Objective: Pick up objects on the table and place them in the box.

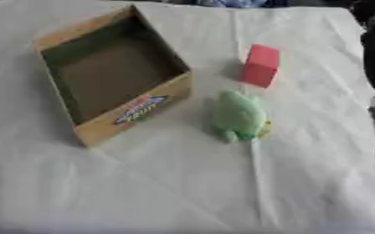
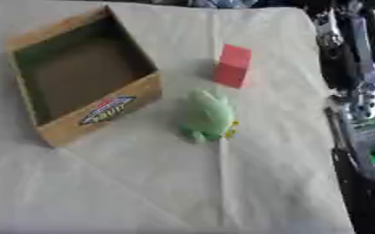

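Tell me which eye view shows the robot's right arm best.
Right eye view. The right arm runs down the picture's right side beyond the table's edge, silver and black, with a green light low on it. The left eye view catches only a dark sliver of it at the right border. No hand shows in either.

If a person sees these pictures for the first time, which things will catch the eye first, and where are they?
The open cardboard box with nothing visible inside stands at the left of the table. To its right, the red block stands farther back, and the green plush toy lies nearer, just beside the box's right corner. The robot's right arm runs along the right edge; no hand shows.
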Tool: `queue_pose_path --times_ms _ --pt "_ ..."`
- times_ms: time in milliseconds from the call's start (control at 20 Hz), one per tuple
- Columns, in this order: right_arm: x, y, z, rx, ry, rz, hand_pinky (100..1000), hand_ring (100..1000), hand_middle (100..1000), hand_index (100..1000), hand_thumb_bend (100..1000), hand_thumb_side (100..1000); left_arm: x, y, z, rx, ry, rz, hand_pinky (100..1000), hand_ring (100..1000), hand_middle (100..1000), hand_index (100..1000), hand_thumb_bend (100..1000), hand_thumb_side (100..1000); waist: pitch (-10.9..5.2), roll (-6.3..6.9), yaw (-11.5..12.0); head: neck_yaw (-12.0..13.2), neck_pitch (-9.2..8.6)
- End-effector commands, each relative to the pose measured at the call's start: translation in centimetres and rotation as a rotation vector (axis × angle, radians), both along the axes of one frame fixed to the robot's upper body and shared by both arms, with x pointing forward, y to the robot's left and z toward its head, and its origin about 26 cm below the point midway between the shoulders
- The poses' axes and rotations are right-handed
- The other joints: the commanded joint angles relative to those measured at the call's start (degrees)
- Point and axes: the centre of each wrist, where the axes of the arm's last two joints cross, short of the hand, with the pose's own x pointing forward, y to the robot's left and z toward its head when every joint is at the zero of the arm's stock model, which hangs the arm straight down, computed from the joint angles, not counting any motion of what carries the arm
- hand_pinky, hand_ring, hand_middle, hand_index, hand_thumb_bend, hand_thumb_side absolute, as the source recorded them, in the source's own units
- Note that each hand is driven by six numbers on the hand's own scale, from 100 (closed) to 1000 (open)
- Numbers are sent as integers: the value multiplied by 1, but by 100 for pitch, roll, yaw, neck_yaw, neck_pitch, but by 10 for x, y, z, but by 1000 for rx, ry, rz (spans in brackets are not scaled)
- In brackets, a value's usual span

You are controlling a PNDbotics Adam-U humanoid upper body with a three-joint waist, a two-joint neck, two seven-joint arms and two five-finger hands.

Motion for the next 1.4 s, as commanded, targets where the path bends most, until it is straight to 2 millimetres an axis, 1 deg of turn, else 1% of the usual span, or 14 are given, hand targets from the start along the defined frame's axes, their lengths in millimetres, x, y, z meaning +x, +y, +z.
queue_pose_path --times_ms 50,300,400,500,650,700,750,900,1050,1400 --pt "-3 -2 12 -29 -36 2 768 689 692 846 100 792 -1 2 8 13 -28 3 627 791 1000 743 358 1000 -111 8 8 32 -25" --pt "-3 -2 12 -38 -33 0 771 693 694 847 100 792 -1 2 8 13 -27 3 627 791 1000 743 357 1000 -119 -3 9 43 -21" --pt "-3 -3 16 -78 -35 -12 777 698 699 848 100 787 -2 2 8 16 -26 4 627 791 1000 743 357 1000 -132 -14 6 50 -11" --pt "-3 -5 21 -151 -34 -40 784 707 707 849 100 797 -2 3 7 19 -24 6 627 791 1000 743 356 1000 -149 -31 1 55 1" --pt "-2 -8 31 -309 -23 -104 801 727 729 851 100 850 -2 4 7 24 -20 9 627 791 1000 743 356 1000 -180 -64 -9 68 23" --pt "-2 -9 34 -365 -16 -126 814 745 748 855 100 847 -2 4 7 26 -19 9 627 791 1000 743 354 1000 -189 -73 -11 71 33" --pt "-1 -10 37 -442 -6 -150 817 751 754 857 100 906 -2 4 7 29 -17 9 627 791 1000 743 356 1000 -201 -85 -14 75 50" --pt "0 -9 44 -624 16 -196 835 771 775 859 100 975 -3 5 6 32 -12 10 627 791 1000 743 354 1000 -226 -109 -15 89 105" --pt "2 -5 48 -746 34 -216 841 779 779 859 100 1000 -3 5 6 36 -9 10 627 791 1000 743 355 1000 -245 -117 -14 123 149" --pt "2 9 55 -901 73 -223 871 811 795 865 100 1000 -3 5 5 40 -5 8 627 791 1000 742 353 1000 -265 -115 1 119 135"
